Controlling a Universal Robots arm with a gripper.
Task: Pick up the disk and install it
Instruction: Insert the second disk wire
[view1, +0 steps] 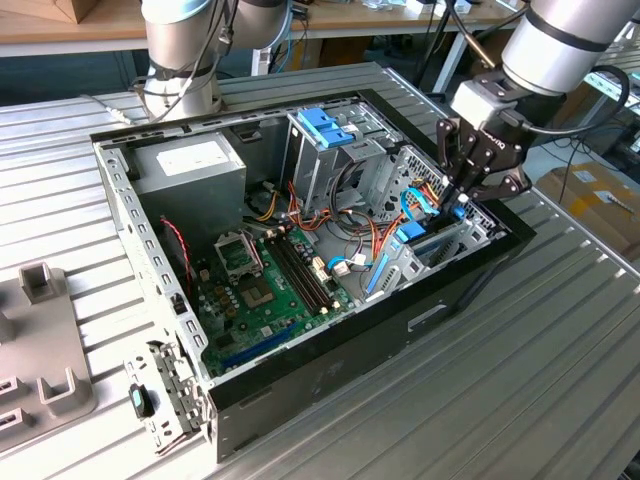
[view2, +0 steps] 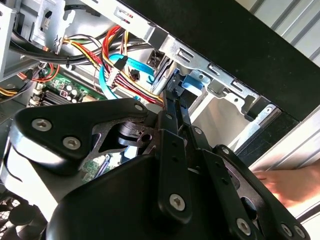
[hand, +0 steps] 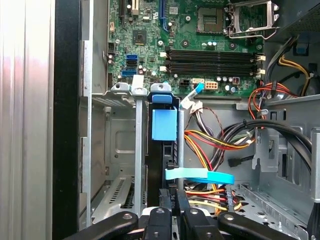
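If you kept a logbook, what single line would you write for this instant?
phase: installing | hand: shut on disk | disk: on edge in drive bay of open computer case, near motherboard | status: not yet released

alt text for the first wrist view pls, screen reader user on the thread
Looking down into an open computer case, the claw sits over the disk, which stands on edge in a metal bay beside the case wall. The green motherboard lies beyond, with red, yellow and black cables bundled beside the bay.
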